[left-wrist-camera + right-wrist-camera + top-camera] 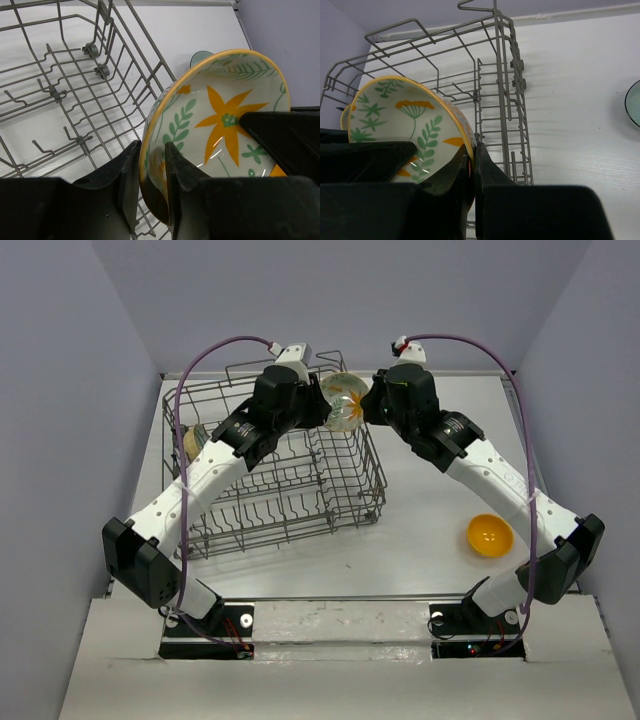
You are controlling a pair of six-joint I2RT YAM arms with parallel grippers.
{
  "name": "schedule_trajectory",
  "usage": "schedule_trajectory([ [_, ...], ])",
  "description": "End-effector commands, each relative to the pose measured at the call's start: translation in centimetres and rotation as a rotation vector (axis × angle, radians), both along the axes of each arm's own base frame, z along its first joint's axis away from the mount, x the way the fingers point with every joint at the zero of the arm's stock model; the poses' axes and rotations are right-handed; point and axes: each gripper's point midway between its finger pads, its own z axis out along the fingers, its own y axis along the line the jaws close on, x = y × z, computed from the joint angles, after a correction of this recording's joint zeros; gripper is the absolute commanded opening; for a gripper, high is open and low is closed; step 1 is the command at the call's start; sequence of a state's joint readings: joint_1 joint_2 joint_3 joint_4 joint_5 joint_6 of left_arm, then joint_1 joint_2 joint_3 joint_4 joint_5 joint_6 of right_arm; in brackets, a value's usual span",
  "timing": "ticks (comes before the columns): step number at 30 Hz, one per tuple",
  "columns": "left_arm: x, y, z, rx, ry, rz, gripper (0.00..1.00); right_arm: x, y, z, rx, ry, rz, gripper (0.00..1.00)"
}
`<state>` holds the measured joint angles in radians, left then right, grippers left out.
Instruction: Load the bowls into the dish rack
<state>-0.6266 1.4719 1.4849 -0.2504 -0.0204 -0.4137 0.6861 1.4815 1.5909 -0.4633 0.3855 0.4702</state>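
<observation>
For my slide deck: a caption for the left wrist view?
Left gripper sits part open around the rim of the leaf bowl beside the rack.

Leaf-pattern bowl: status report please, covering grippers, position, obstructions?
Right gripper shut on leaf-pattern bowl rim. Left gripper part open around opposite rim. Bowl tilted at dish rack far right edge. Nothing seen blocking.

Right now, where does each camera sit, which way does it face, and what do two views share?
Top external: above and behind the arms, looking down at the table; both arms show.
Left wrist: on the left arm, facing along the left gripper to the leaf-pattern bowl; own fingers show.
Right wrist: on the right arm, facing past the right gripper to the dish rack; own fingers show.
Shared: both wrist views show bowl and rack.
</observation>
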Motion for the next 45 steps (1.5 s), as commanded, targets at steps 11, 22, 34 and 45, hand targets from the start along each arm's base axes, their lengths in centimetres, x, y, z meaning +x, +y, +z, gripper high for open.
schedule_trajectory([
  [11,-0.7,1.9,3.6,-0.023,-0.094,0.043,0.46,0.8,0.5,3.6,0.068,-0.113,-0.022,0.01],
  [22,-0.3,1.6,2.7,-0.001,-0.077,0.042,0.32,0.8,0.3,3.7,0.065,-0.116,-0.026,0.01],
  [34,0.1,1.7,2.5,0.016,-0.077,0.064,0.0,0.6,0.8,3.8,0.066,-0.117,0.005,0.01],
  [45,-0.2,2.8,6.6,-0.006,-0.162,0.149,0.0,-0.1,0.9,4.8,0.062,-0.138,0.03,0.33],
])
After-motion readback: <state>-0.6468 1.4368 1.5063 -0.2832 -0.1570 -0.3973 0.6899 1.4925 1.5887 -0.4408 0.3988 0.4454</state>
